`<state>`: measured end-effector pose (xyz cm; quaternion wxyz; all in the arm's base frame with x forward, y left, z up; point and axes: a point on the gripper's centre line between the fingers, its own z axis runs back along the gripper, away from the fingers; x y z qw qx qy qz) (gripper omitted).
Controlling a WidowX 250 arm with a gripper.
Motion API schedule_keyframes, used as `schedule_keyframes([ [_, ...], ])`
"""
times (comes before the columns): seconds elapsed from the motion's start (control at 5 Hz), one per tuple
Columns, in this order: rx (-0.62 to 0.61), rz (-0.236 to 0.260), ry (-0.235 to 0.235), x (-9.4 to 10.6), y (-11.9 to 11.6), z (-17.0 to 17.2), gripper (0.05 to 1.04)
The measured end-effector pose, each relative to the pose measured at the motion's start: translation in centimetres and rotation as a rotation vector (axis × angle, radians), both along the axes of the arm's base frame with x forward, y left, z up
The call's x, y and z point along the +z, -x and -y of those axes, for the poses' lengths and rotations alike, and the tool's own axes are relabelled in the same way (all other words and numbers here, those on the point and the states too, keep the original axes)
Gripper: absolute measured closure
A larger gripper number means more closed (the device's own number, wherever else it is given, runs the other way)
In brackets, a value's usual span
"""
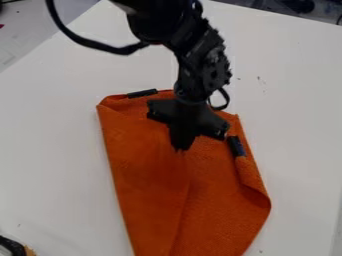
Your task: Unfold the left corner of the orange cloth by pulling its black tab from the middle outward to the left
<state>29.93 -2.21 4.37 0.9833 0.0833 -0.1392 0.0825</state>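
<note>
The black gripper point(181, 148) hangs down over the upper middle of an orange cloth point(150, 185). Its fingers are together, with the cloth pinched at their tips, and creases run down the cloth from that spot. The cloth lies partly folded, its right side curled over along the edge. One dark strip point(142, 93) sits on the cloth's top edge to the left of the gripper. Another dark strip point(236, 146) is at the upper right of the cloth, right of the gripper.
A white table point(53, 150) lies under the cloth. At the lower left corner is a dark object point(12, 246), partly cut off by the view. A black cable loops out from the arm at the upper left. Dark items stand beyond the table's back edge at the upper right.
</note>
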Motion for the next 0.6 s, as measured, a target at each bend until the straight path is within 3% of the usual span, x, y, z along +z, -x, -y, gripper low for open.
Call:
schedule_keyframes([
  [0.2, 0.062, 0.025, -0.049, 1.7, 2.1, -1.9, 1.027],
  [0.4, 0.148, 0.055, -0.052, 2.3, 5.1, -5.4, 1.027],
  [0.6, 0.208, 0.06, -0.017, 0.8, 7.7, -8.0, 1.027],
])
